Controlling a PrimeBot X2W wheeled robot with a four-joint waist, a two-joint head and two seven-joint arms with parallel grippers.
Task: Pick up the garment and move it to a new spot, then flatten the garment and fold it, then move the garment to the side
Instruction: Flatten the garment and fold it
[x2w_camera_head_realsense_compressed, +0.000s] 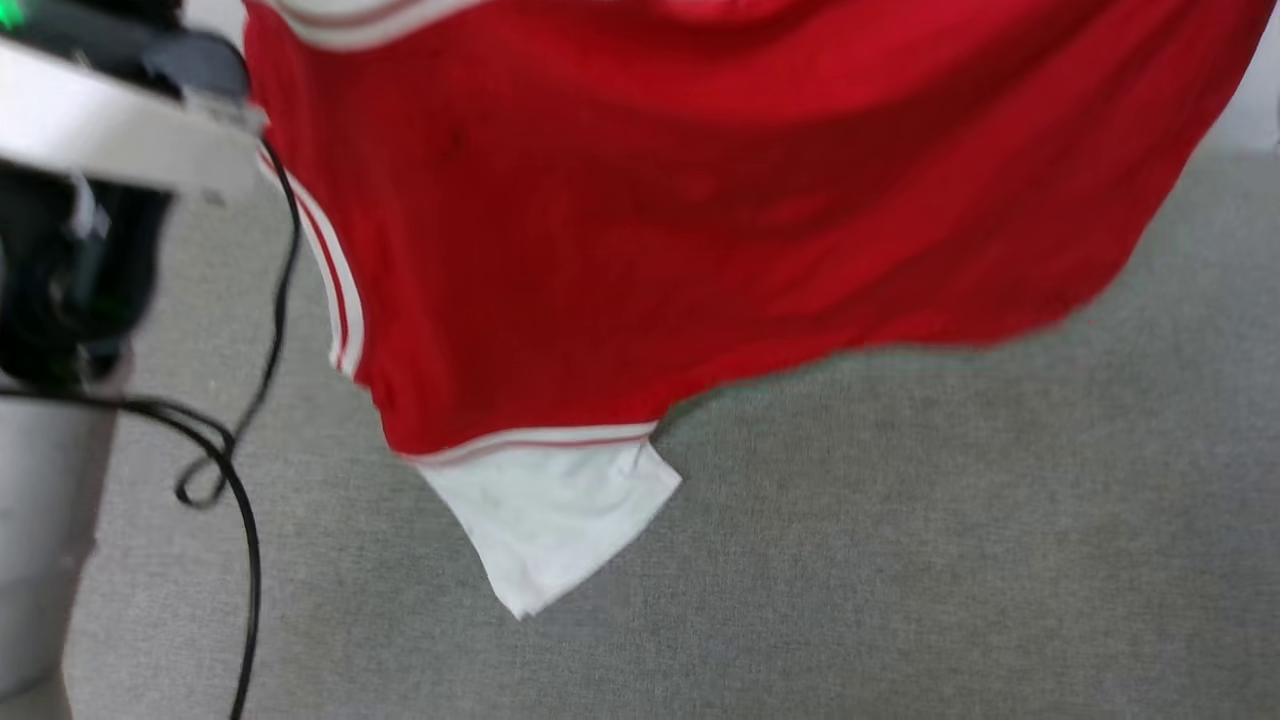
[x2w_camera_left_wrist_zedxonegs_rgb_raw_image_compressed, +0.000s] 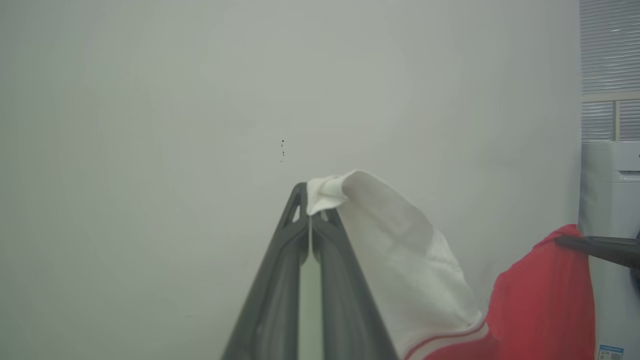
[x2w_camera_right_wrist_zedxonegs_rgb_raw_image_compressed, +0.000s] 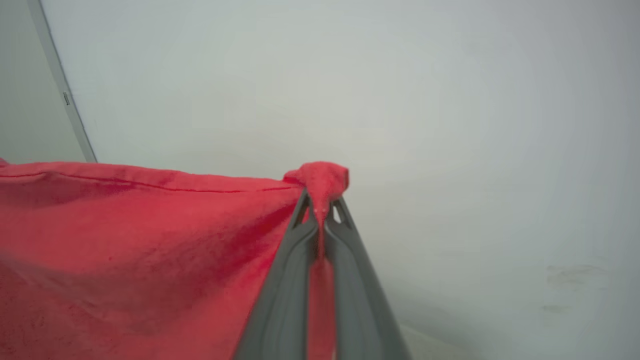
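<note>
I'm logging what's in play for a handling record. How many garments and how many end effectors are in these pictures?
Red thin-fabric sports jersey with white sleeve panels: 1
Dark two-fingered end effectors: 2. The left end effector is shut on a white sleeve and the right end effector on a red edge.
Total: 3

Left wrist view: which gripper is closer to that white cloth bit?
Left. The left gripper pinches the white cloth bit; the right gripper pinches a red edge of the garment, apart from it.
</note>
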